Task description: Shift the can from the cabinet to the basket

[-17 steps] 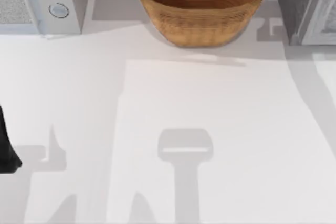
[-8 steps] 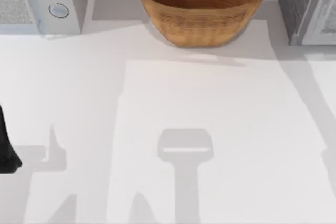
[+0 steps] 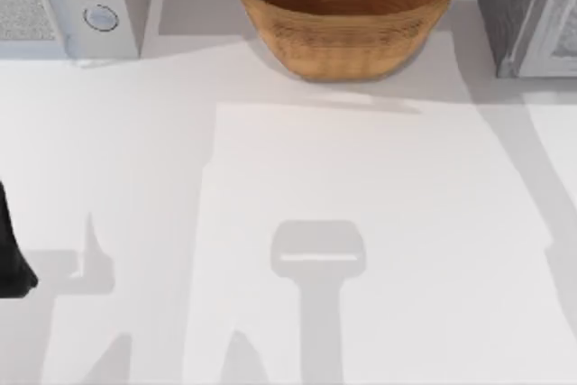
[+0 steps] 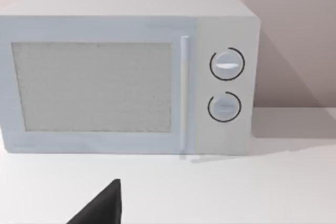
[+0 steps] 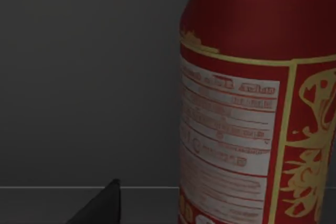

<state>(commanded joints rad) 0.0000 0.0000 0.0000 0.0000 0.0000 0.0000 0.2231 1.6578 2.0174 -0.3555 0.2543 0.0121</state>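
Can [image 5: 257, 103] stood upright inside the dark grey interior of the cabinet [image 3: 527, 11], very close before the right wrist camera, its red printed side and silver upper rim in plain sight, with a pale ledge line running behind it. Of the right gripper, one dark fingertip [image 5: 102, 205] appeared, beside the can and apart from it; whether its fingers were spread or pressed together could not be told, and no grasp on the can was evident. Cabinet occupied the far right corner of the table [image 3: 361, 187], with the basket [image 3: 347, 11] at far centre, just to its left and empty as far as its ribbed inside could be seen. Left arm [image 3: 13, 250] sat parked at the near left edge, its wrist camera facing the white box with two knobs [image 4: 126, 72] at far left; only one of its fingertips [image 4: 102, 208] was visible, so its finger state could not be told either. Judged risks: a finger closing off-centre could nudge the tall, narrow can and topple it within the cabinet; a shallow or slack pinch on the smooth side could let it slip in transit; withdrawal could catch the can on the cabinet frame; release above the basket rim could bounce it out.
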